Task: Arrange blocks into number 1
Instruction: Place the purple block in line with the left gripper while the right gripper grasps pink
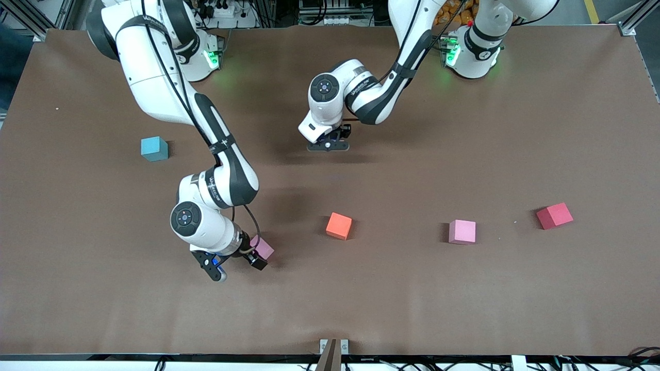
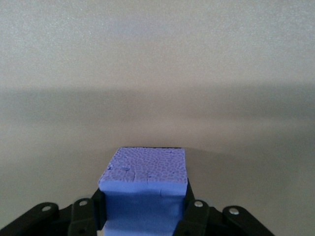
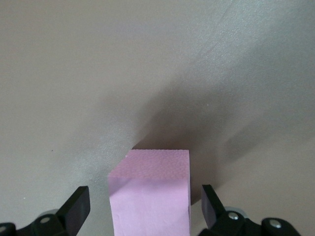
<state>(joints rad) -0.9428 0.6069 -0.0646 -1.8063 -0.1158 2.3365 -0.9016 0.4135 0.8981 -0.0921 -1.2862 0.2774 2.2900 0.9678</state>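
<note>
**A:** Where are your two grippers?

**B:** Your right gripper [image 1: 234,268] is low over the table [image 1: 412,299], toward the right arm's end. Its fingers [image 3: 74,209] stand wide apart, one on each side of a pink block [image 3: 150,191], with a gap on both sides, so nothing is gripped. In the front view that pink block [image 1: 264,248] shows just beside the wrist, partly hidden by it.

**A:** And the left one?

**B:** Your left gripper [image 1: 328,146] hangs near the middle of the table, closer to the robot bases. Its fingers [image 2: 197,216] are closed on a purple block [image 2: 145,189], which sits between them and touches both. The front view hides that block under the hand.

**A:** What else lies near the hands?

**B:** A second pink block [image 1: 462,231] rests on the table well apart from both grippers, toward the left arm's end. An orange cube [image 1: 339,225] lies between the two pink blocks, nearer the front camera than your left gripper. A red cube [image 1: 554,215] sits past the second pink block, and a light-blue cube [image 1: 154,149] lies well clear of your right gripper, nearer the bases
</note>
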